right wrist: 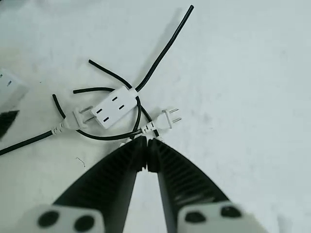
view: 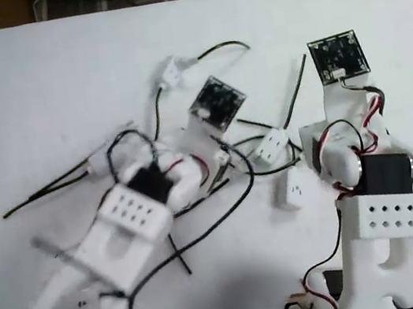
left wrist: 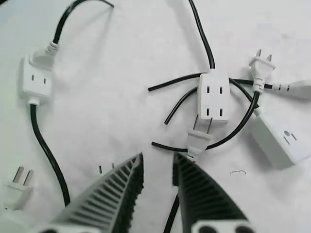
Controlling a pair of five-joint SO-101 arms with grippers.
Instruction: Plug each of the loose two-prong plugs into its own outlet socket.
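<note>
- Two-prong white plug on a black cord (left wrist: 199, 141) lies near the middle of the white table (view: 19, 91). Its prongs rest against one end of a white four-slot outlet block (left wrist: 214, 97).
- A second white two-prong plug (right wrist: 167, 119) lies just beside that block on its other side, prongs pointing away from it. Its black cord curves back round the block and under the first plug.
- A third white plug (left wrist: 17, 189) lies well apart, towards the table's left side, prongs up off the block group.
- A white single outlet on a black cord (left wrist: 35, 77) lies nearer the table's far edge.
- A white box-shaped adapter (left wrist: 279, 141) lies just beside the four-slot block, on the near side.
- The left gripper (left wrist: 158, 160) hangs over the first plug's cord end, its ribbed fingers parted with nothing between them.
- The right gripper (right wrist: 146, 143) has its fingers drawn together, with the tips at the second plug's cord. I cannot tell whether they pinch it.
</note>
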